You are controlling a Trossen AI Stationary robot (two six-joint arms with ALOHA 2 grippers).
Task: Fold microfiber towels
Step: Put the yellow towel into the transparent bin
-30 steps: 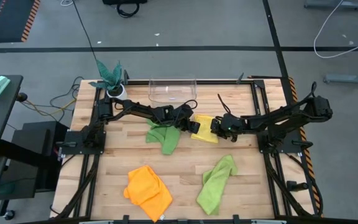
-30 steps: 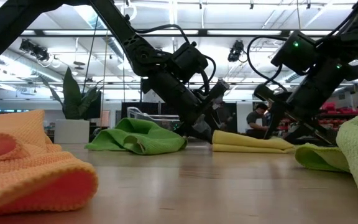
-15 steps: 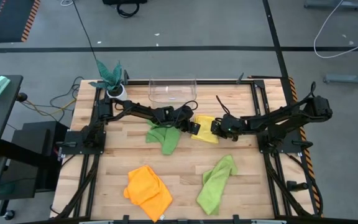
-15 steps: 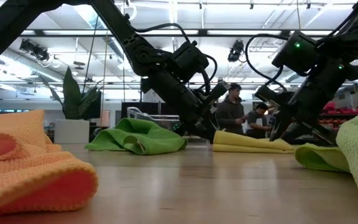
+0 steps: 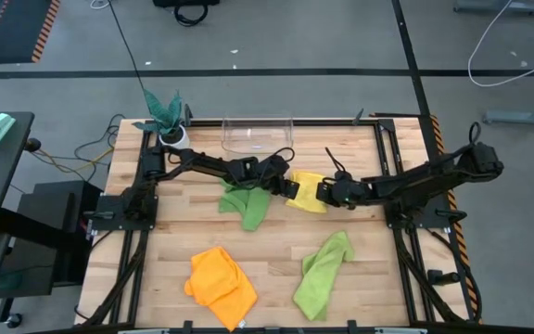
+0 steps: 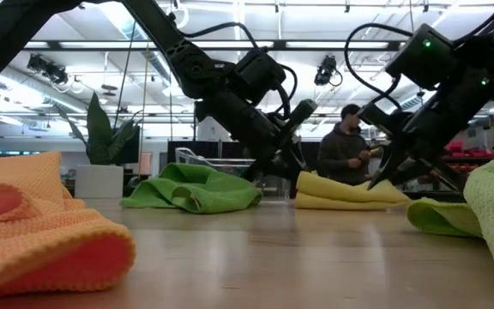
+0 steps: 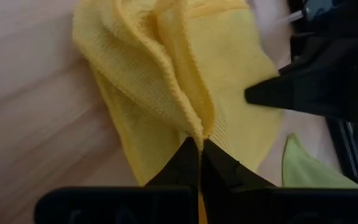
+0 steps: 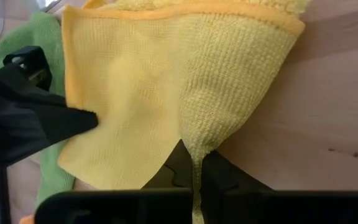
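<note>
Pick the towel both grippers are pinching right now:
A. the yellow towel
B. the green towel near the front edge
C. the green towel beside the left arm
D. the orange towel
A: the left gripper and the right gripper are each shut on an edge of the yellow towel, while the other towels lie untouched on the table.

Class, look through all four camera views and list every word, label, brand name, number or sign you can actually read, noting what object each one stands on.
None: no text can be read in any view.
The yellow towel, orange towel and two green towels carry no visible label.
The clear bin and the plant's white pot show no marking.
Background fixtures in the low view are too far off to show any lettering.
</note>
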